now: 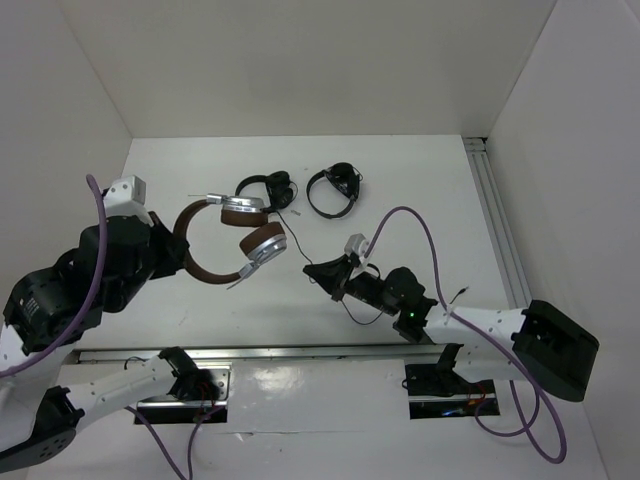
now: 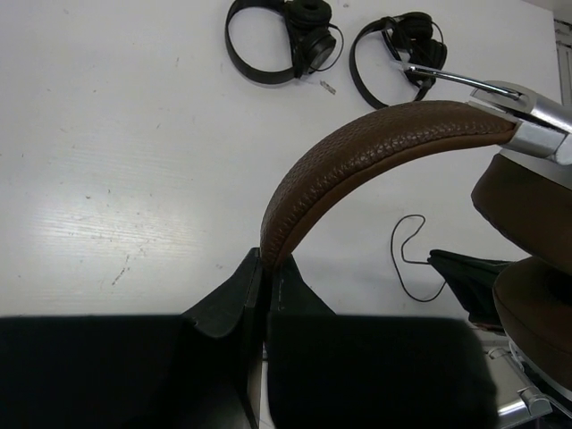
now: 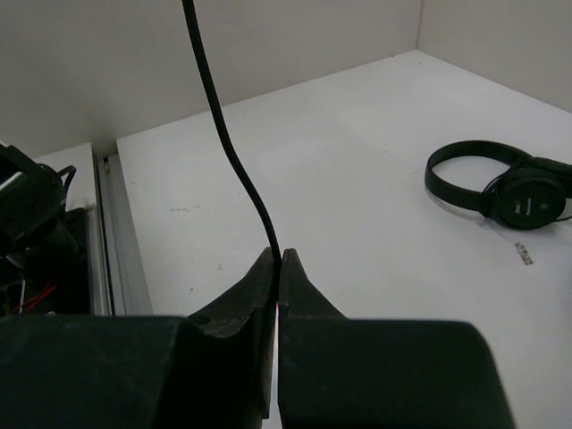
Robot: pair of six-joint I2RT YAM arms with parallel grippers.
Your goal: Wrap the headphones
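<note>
The headphones (image 1: 225,240) have a brown headband (image 2: 375,143), brown ear pads (image 2: 527,206) and silver earcups (image 1: 262,243). They hang in the air above the table's left middle. My left gripper (image 1: 178,252) is shut on the headband's middle, also seen in the left wrist view (image 2: 266,261). My right gripper (image 1: 316,268) sits to the right of the earcups. In the right wrist view it (image 3: 279,259) is shut on the thin black cable (image 3: 223,134), which rises up out of the jaws. A slack loop of cable (image 2: 411,259) lies on the table.
Two smaller all-black headphones (image 1: 265,190) (image 1: 335,188) lie on the table behind the held pair; one shows in the right wrist view (image 3: 500,183). A metal rail (image 1: 495,220) runs along the right edge, another (image 1: 300,352) along the front. White walls enclose the table.
</note>
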